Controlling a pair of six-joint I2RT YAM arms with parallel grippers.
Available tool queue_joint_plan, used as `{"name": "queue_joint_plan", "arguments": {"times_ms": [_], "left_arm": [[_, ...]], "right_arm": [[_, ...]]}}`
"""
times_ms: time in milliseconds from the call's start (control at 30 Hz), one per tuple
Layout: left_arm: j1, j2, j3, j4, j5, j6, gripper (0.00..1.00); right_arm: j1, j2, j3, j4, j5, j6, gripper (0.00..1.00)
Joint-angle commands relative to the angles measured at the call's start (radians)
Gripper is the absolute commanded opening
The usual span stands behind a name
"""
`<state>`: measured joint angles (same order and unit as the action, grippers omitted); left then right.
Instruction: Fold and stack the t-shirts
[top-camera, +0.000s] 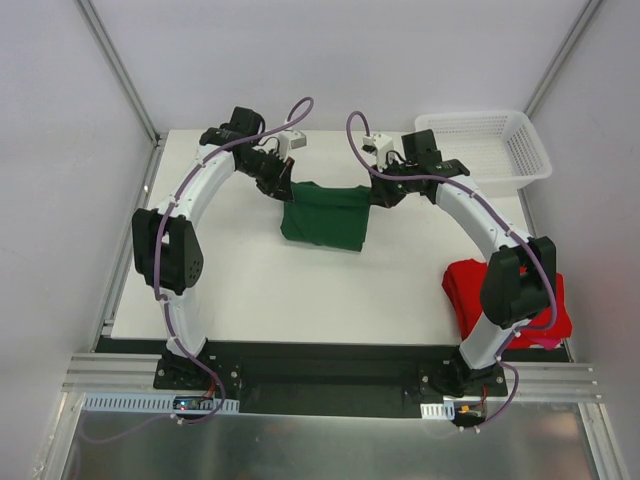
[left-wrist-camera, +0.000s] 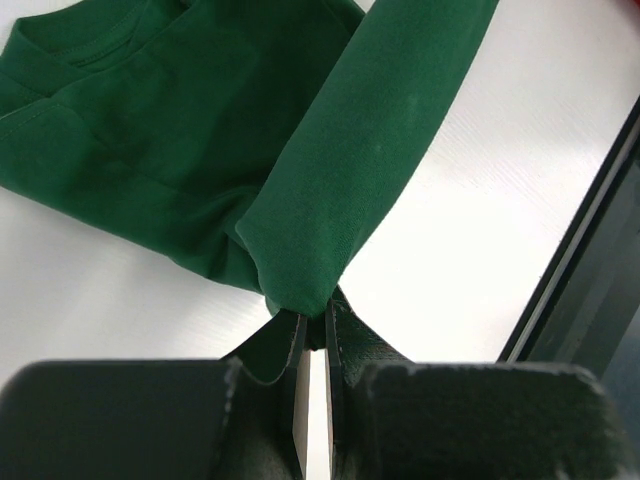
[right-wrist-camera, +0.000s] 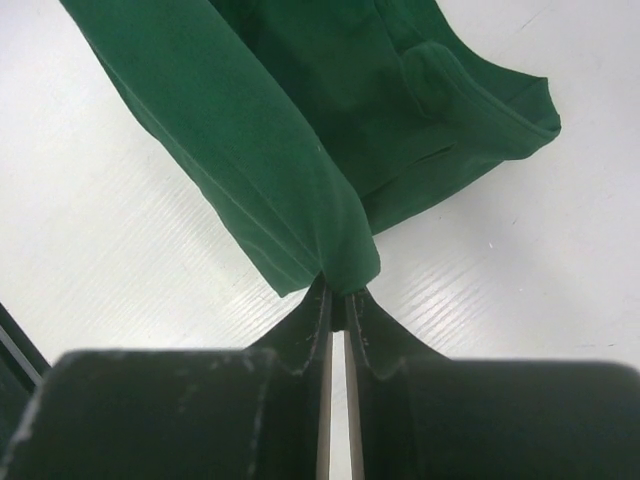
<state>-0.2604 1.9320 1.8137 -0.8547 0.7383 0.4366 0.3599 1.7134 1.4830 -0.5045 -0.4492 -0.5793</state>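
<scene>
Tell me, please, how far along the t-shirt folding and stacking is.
Done, apparently: the red t-shirt lies folded beside the right arm, partly hidden. In hand: both pairs of jaws are shut on the green t-shirt, mid-fold. Left: finishing that fold and stacking the two.

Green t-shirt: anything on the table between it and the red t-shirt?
Nothing lies on the table between the green t-shirt and the red t-shirt. The white mesh basket sits aside at the far right corner. Only the right arm overlaps the red t-shirt in the top view.
</scene>
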Motion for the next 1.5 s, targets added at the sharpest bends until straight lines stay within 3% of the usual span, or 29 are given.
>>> {"name": "queue_joint_plan", "arguments": {"times_ms": [0, 333, 833, 1467], "left_arm": [[0.023, 0.004, 0.041, 0.023, -0.059, 0.025, 0.0], [0.021, 0.111, 0.124, 0.037, -0.074, 0.033, 0.0], [0.023, 0.338, 0.398, 0.037, -0.117, 0.054, 0.0], [0.032, 0.443, 0.467, 0.115, -0.264, 0.03, 0.0]], "right_arm": [[-0.012, 0.0, 0.046, 0.017, 0.073, -0.039, 0.01], [-0.025, 0.103, 0.123, 0.031, 0.07, -0.074, 0.01], [-0.053, 0.353, 0.416, 0.017, 0.027, -0.126, 0.01], [-0.055, 0.454, 0.454, 0.093, 0.038, -0.139, 0.01]]}}
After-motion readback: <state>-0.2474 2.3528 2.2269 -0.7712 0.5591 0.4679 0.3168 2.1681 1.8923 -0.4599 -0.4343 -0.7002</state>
